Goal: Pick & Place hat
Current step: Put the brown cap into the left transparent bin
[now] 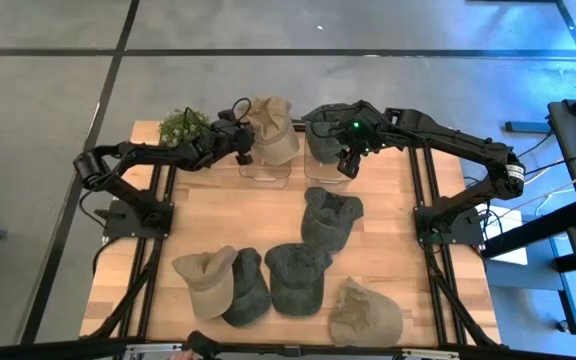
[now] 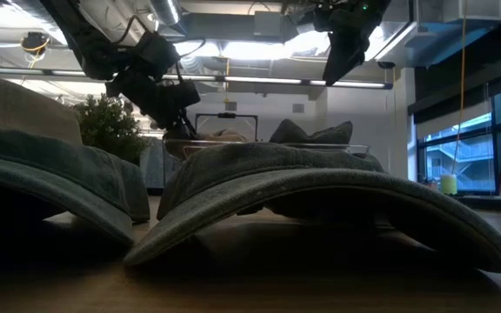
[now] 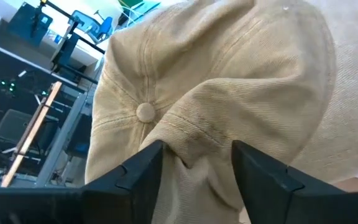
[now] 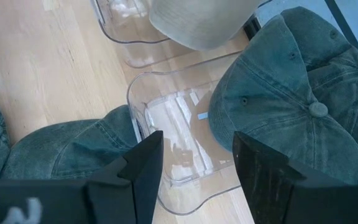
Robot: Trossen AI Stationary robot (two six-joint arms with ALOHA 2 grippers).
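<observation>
A tan hat [image 1: 273, 130] [image 3: 229, 81] sits crown-up in the left clear bin [image 1: 265, 168] at the table's far side. My left gripper [image 1: 246, 150] [image 3: 197, 168] is at the hat's left side, open, with a raised fold of the crown between its fingers. A dark green hat [image 1: 328, 118] [image 4: 291, 81] lies over the far rim of the right clear bin [image 4: 179, 124]. My right gripper [image 1: 348, 160] [image 4: 197, 168] hangs open above that bin, with nothing between its fingers. My left gripper stands open on either side of a fold of the tan hat's crown [image 3: 194, 134], just below the top button. It comes at the hat from the table's left, slanting slightly down. Whether the fingers touch the cloth I cannot tell.
Several more hats lie loose on the near half of the table: a dark one [image 1: 330, 215] at the centre, a tan one [image 1: 206, 280], two dark ones [image 1: 246, 288] [image 1: 296, 275] and another tan one [image 1: 363, 312]. A small green plant [image 1: 183, 127] stands at the far left.
</observation>
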